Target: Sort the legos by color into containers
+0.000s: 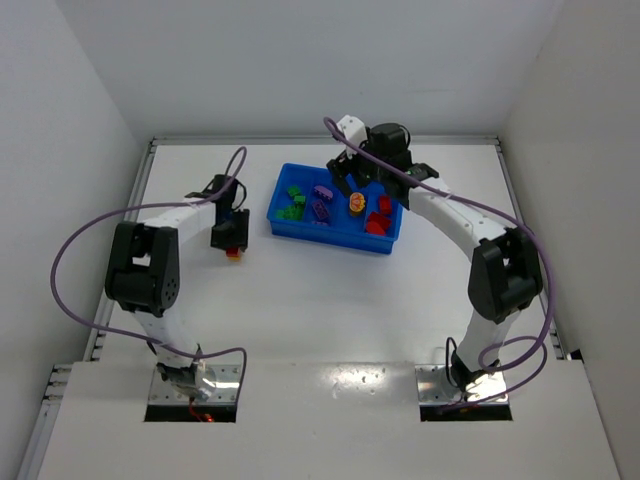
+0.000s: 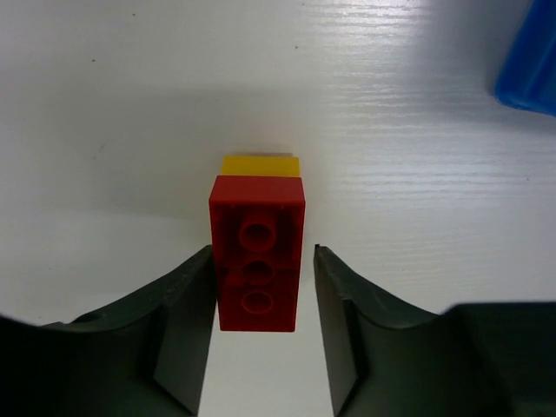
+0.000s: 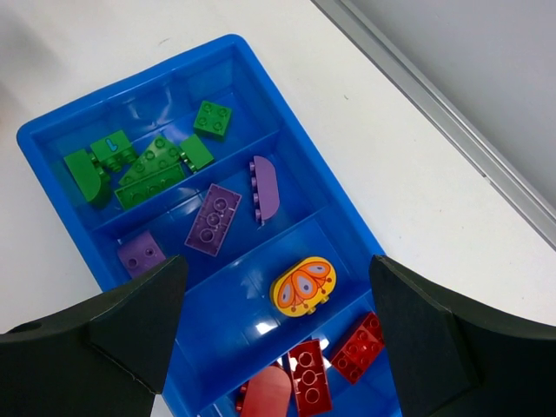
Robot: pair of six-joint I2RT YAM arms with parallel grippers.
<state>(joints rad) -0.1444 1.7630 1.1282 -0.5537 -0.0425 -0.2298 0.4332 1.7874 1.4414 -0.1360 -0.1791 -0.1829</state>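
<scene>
A red lego [image 2: 257,261] with a yellow lego [image 2: 261,164] stuck to its far end lies on the white table. My left gripper [image 2: 261,278] is open, and its fingers stand on either side of the red lego: the left finger is right against it, the right finger a small gap away. In the top view this clump [image 1: 233,254] sits under the left gripper [image 1: 231,240], left of the blue tray [image 1: 330,236]. My right gripper [image 3: 278,295] is open and empty above the tray [image 3: 52,130]. The tray's compartments hold green legos [image 3: 148,165], purple legos [image 3: 213,219], a yellow patterned lego [image 3: 303,285] and red legos [image 3: 310,376].
The tray's corner [image 2: 530,69] shows at the top right of the left wrist view. White walls enclose the table on three sides. A metal strip [image 3: 452,130] runs along the table's edge past the tray. Purple cables [image 1: 90,230] loop off both arms.
</scene>
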